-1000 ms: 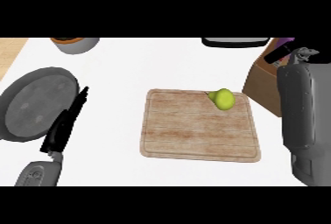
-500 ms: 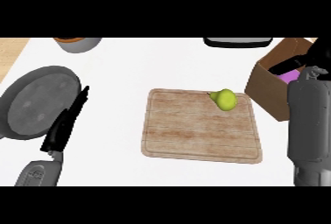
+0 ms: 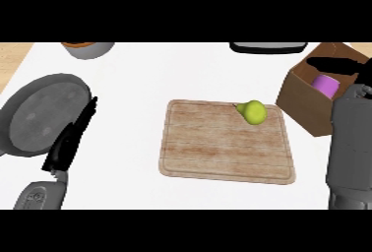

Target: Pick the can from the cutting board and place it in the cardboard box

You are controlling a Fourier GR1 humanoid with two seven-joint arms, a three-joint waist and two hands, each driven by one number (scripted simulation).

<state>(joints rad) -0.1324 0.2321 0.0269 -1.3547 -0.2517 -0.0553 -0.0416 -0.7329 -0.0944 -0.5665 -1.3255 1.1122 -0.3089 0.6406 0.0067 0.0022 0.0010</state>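
The purple can (image 3: 326,86) sits inside the brown cardboard box (image 3: 301,106) at the right edge, close behind its near side. My right hand (image 3: 335,66) hovers just above the can and the box's opening, fingers stretched out to the left, not curled round the can. Its grey forearm (image 3: 355,147) covers the box's right part. The wooden cutting board (image 3: 225,145) lies in the middle with no can on it. At the lower left my left hand (image 3: 71,140) rests open, fingers straight, beside the pan.
A green pear (image 3: 254,111) lies on the board's far right corner, close to the box. A dark frying pan (image 3: 40,115) fills the left side. A bowl (image 3: 88,48) and a dark dish (image 3: 267,47) stand along the far edge.
My right forearm has shifted rightward and back, uncovering the box. The purple can, partly hidden a second ago, now shows inside the box. The left hand has not moved.
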